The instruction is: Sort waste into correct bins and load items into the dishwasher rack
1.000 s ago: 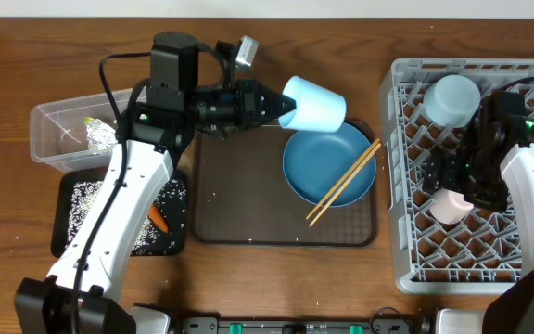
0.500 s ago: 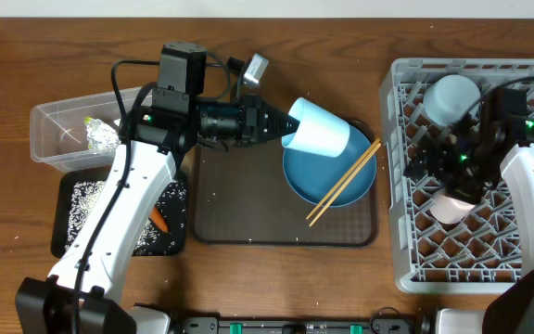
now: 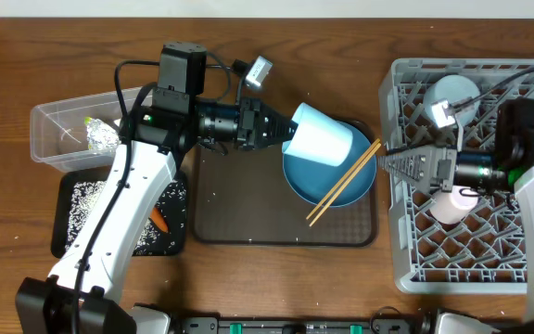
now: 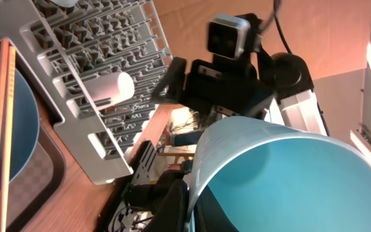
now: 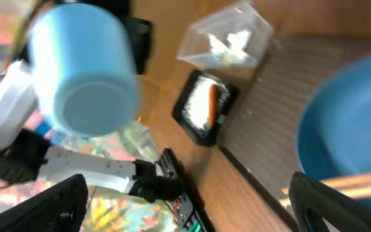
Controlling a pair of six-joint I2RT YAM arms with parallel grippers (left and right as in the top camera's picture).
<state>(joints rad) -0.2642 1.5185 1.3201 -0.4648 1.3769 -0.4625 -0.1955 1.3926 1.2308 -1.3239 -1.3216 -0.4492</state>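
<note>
Dishwasher rack point(image 3: 489, 250) is seen rightmost. Left of the rack, the blue plate point(image 3: 318, 181) is laid; further left, the light blue cup point(image 3: 323, 139) is clamped, tilted, by the left gripper point(image 3: 286, 130). Chopsticks point(image 3: 341, 186) are laid across the plate's rack-side half. At the rack's left edge, the right gripper point(image 3: 389, 166) is held spread, empty.

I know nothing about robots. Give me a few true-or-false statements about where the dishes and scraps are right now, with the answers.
1. The left gripper grips the light blue cup. True.
2. The pink cup sits in the grey rack. True.
3. The chopsticks lie in the grey rack. False: they rest across the blue plate.
4. The carrot lies on the blue plate. False: it lies in the black tray.
5. The right gripper is clamped on something. False: it is open and empty.
</note>
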